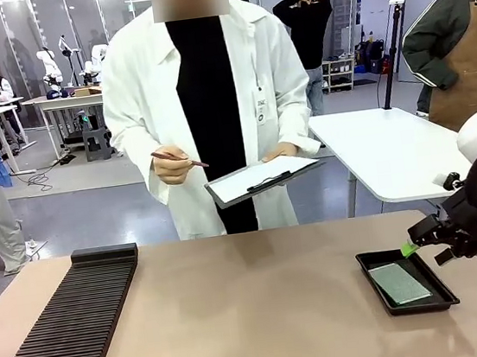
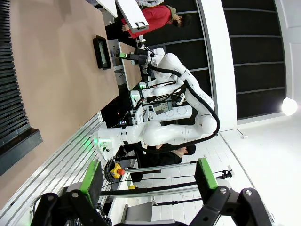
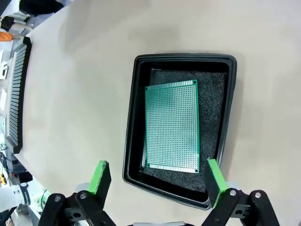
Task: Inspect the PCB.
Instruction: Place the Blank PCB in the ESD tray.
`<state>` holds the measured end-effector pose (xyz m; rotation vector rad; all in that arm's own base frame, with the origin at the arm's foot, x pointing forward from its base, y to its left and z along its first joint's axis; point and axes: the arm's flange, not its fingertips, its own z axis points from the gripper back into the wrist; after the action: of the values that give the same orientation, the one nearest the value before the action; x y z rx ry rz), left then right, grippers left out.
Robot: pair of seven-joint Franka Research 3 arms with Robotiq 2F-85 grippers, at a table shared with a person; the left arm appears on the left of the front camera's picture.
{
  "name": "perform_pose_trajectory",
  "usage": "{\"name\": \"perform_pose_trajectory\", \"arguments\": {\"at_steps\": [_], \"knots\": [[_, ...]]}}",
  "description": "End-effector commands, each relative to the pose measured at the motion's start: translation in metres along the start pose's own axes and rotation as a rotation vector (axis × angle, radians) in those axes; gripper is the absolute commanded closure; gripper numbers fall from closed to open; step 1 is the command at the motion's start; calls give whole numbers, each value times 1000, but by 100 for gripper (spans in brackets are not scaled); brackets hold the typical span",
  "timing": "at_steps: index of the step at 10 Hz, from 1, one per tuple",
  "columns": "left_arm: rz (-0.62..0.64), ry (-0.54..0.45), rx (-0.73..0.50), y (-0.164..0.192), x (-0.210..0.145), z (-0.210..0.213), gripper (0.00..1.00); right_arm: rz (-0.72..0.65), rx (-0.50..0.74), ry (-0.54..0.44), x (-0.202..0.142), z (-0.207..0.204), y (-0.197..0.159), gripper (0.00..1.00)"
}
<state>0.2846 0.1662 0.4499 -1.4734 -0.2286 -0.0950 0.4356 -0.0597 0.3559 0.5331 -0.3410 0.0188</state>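
Tan desk [image 1: 236, 301] carries a ribbed black rack [image 1: 65, 326] cut off at the left edge. Black tray [image 3: 134, 117] holds the PCB [image 3: 171, 127] lying flat on dark foam. Right hand [image 3: 155, 181] hangs above, jaws wide, empty. Left hand [image 2: 148, 176] is spread wide, off the desk.

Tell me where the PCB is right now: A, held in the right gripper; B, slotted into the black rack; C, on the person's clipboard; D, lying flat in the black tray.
D: the PCB lies flat on the foam inside the tray, with the right gripper open above it and holding nothing.
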Motion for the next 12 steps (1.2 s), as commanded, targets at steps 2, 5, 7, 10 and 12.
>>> {"name": "perform_pose_trajectory", "arguments": {"at_steps": [2, 5, 7, 10, 12], "knots": [[7, 8, 6, -3, -3, 0, 0, 23, 13, -12, 3, 1, 3, 0], [7, 8, 6, -3, -3, 0, 0, 23, 13, -12, 3, 1, 3, 0], [7, 8, 6, -3, -3, 0, 0, 23, 13, -12, 3, 1, 3, 0], [7, 8, 6, -3, -3, 0, 0, 5, 3, -4, 2, 1, 2, 0], [7, 8, 6, -3, -3, 0, 0, -35, 189, 31, 6, 56, 26, 0]]}}
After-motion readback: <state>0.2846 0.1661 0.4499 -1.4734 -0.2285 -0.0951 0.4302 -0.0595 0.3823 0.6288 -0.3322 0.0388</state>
